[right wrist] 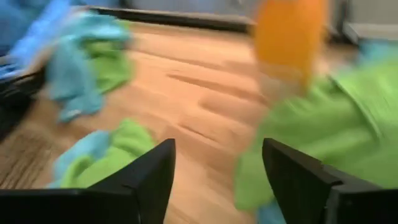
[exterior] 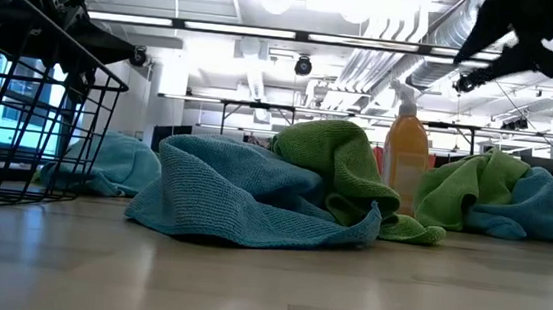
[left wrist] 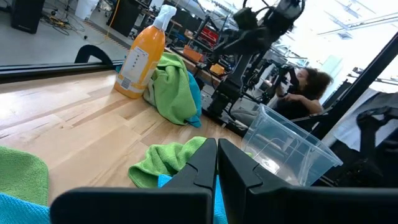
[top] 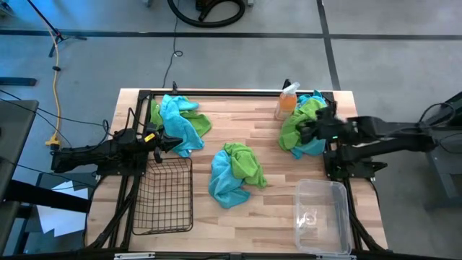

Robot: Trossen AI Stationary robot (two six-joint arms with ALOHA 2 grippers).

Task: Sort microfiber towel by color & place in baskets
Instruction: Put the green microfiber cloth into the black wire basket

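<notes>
Lime green and turquoise microfiber towels lie in three crumpled heaps on the wooden table: a left heap (top: pixel 180 119), a middle heap (top: pixel 234 173) and a right heap (top: pixel 303 123). The black wire basket (top: pixel 137 209) stands at the near left and the clear plastic basket (top: pixel 339 217) at the near right. My left gripper (top: pixel 175 142) is shut and hovers at the near edge of the left heap, above the wire basket's far rim. My right gripper (right wrist: pixel 217 168) is open and raised over the right heap (right wrist: pixel 336 118).
An orange spray bottle (top: pixel 286 101) stands upright at the far side of the right heap. A black frame runs along the table's far edge (top: pixel 231 92). Bare wood lies between the heaps. Beyond the table, a person (left wrist: pixel 305 87) sits behind the clear basket (left wrist: pixel 286 149).
</notes>
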